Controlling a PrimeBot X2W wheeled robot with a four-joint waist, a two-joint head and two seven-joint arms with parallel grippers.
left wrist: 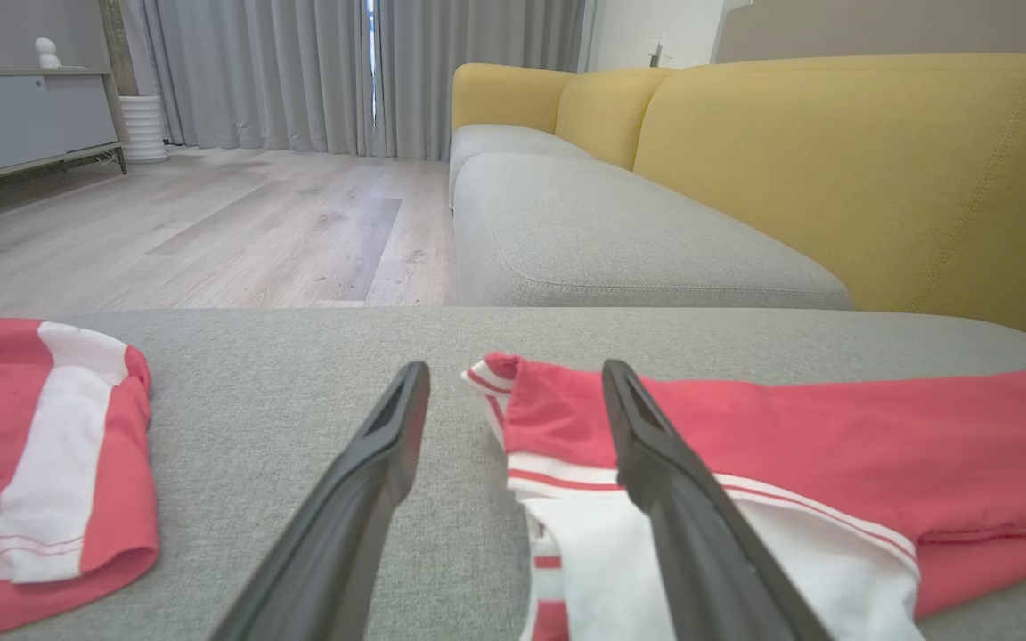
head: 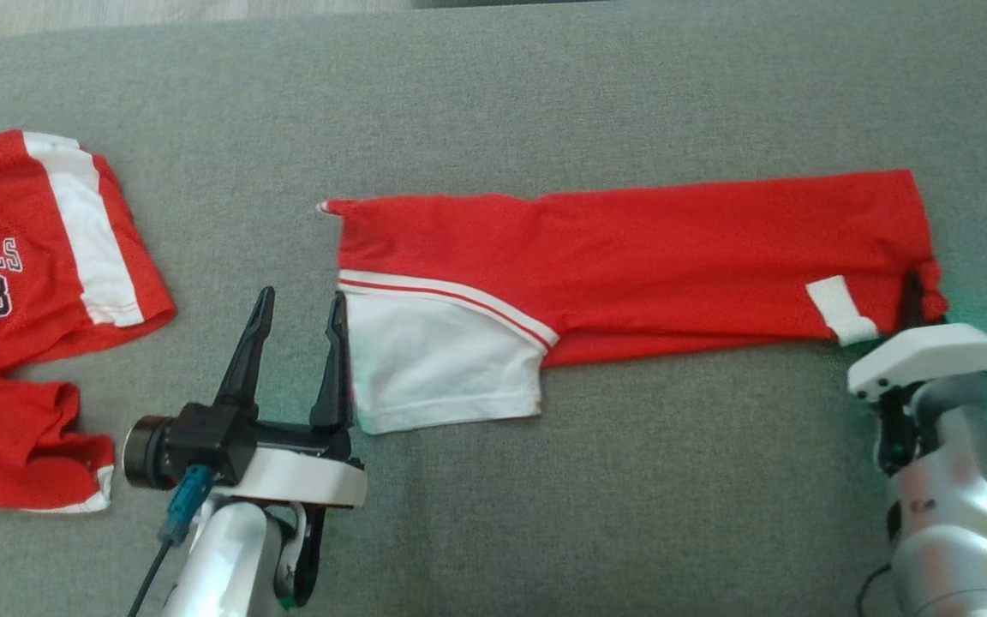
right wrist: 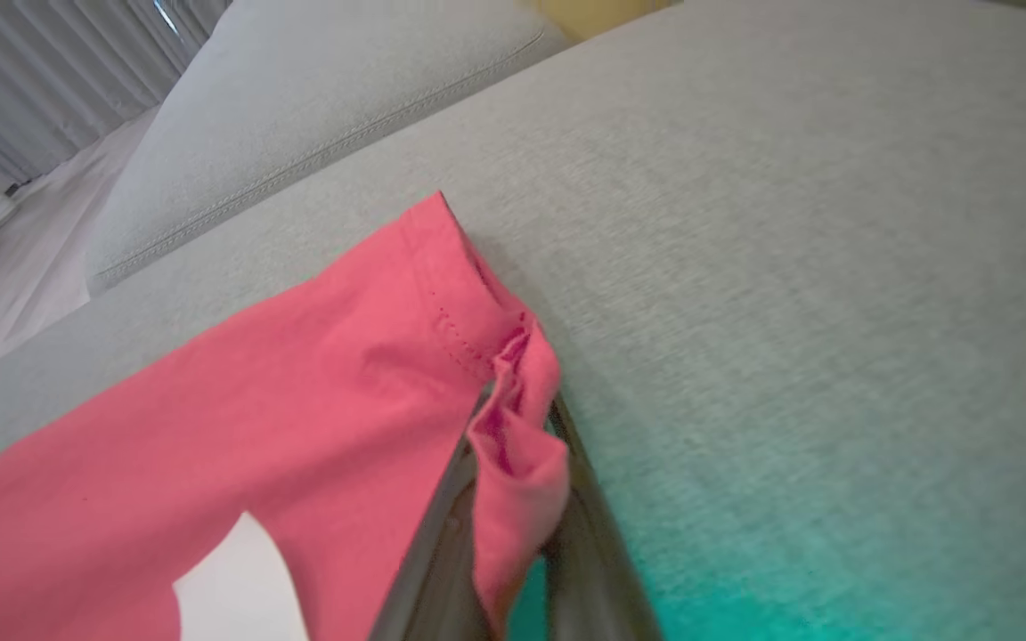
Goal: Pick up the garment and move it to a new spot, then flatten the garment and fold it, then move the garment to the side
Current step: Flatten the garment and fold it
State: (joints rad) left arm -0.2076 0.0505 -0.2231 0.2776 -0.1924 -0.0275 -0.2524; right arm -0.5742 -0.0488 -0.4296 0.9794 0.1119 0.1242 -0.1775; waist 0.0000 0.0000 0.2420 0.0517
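Grey sofa cushion (head: 545, 480) spreads below my head camera. Across its middle lies the red-and-white garment (head: 631, 248), flat and folded into a long strip running 9 to 3 o'clock. My right claw (right wrist: 517, 445) is clamped on its red hem corner at 3 o'clock. My left claw (head: 302, 296) stands open beside the white sleeve, gripping nothing. I judge further folding and moving aside remain. Another red jersey (head: 22, 283) lies well apart at 9 o'clock.

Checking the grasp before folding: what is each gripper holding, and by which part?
The right gripper is shut on the red garment, pinching the bunched corner at its hemmed end. The left gripper is open, holding nothing.
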